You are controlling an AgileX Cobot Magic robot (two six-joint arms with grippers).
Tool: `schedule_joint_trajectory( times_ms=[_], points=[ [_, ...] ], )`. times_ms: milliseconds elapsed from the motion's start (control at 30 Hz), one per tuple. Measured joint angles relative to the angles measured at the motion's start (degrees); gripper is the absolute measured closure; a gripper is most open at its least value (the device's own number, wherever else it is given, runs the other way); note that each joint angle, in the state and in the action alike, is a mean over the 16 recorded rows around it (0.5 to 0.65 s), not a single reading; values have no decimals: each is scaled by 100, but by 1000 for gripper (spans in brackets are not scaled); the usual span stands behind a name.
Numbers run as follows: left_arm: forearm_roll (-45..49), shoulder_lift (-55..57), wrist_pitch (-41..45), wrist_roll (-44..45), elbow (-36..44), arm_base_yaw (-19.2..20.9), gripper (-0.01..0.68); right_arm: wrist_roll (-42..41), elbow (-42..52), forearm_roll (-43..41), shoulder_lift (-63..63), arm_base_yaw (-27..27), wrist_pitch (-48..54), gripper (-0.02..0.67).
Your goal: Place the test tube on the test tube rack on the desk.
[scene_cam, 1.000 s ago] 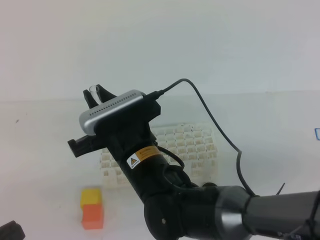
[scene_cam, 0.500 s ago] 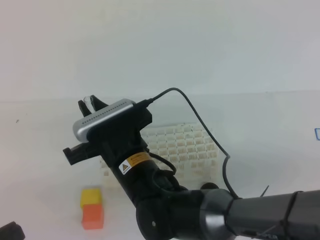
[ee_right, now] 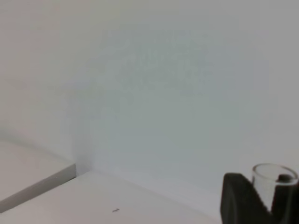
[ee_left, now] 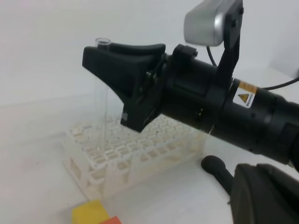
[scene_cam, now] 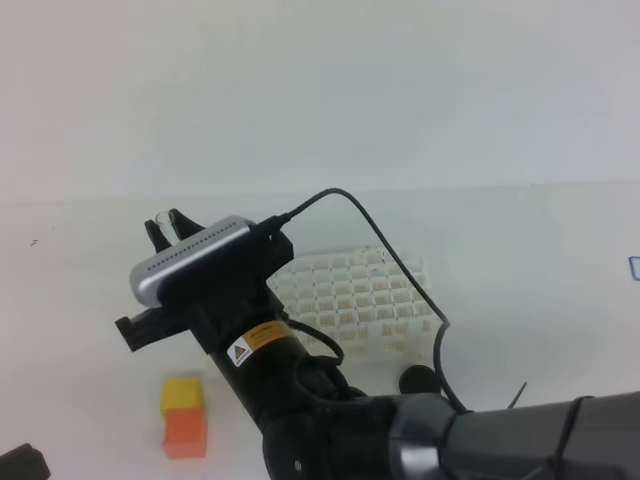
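Observation:
The clear test tube (ee_left: pixel 102 100) hangs upright, its open rim (scene_cam: pixel 163 217) sticking out above the black fingers. My right gripper (ee_left: pixel 100 58) is shut on its upper part and reaches across to the left of the exterior view (scene_cam: pixel 165 228). The tube's lower end comes down over the left end of the white test tube rack (ee_left: pixel 135 154), which stands on the white desk (scene_cam: pixel 540 260). I cannot tell whether it is inside a hole. The right wrist view shows only the rim (ee_right: pixel 274 173) between two dark fingers (ee_right: pixel 237 198). Of my left arm only a dark piece (scene_cam: pixel 20 465) shows.
A yellow-on-orange block stack (scene_cam: pixel 183 415) stands in front of the rack's left end and shows as well in the left wrist view (ee_left: pixel 91 212). A black round-headed stick (ee_left: pixel 214 165) lies by the rack's right end. The right arm's dark body (scene_cam: pixel 400 440) covers the front middle.
The right arm has moved left and a little lower with the tube in its grip. More of the rack's right side now shows behind the arm.

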Motion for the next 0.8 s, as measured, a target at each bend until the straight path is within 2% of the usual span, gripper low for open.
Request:
schedule_joint_trajectory(
  times_ms=[800],
  points=[
    [0, 2, 0, 0, 0, 0, 674, -71, -11, 236, 317, 41, -251, 521]
  ],
)
